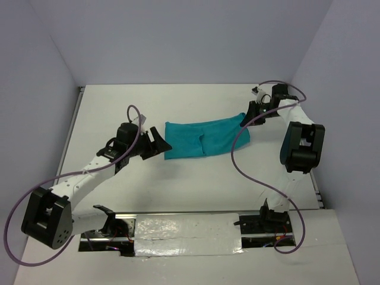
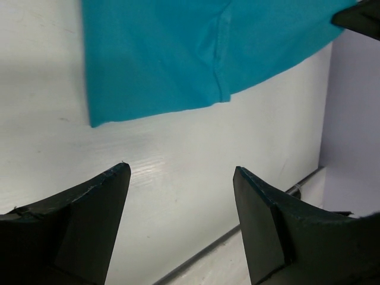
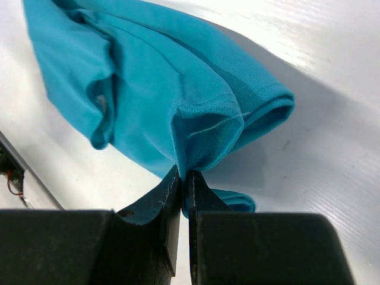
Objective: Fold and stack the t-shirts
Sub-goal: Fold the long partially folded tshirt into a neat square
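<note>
Teal t-shirt (image 1: 205, 138), light and limp: right gripper (image 3: 184, 173) jaws pinch its bunched edge; left gripper (image 2: 179, 168) jaws open, free corner ahead the likeliest hold.

Room on the white table (image 1: 178, 190) around one teal shirt (image 1: 202, 138)

The shirt lay across the middle, with bare table in front and behind for a gripper to pass. The left gripper (image 1: 161, 141) sat just beside its left end and the right gripper (image 1: 245, 120) at its right end, blocking both ends. Tall walls (image 1: 178, 41) stood on three sides.
</note>
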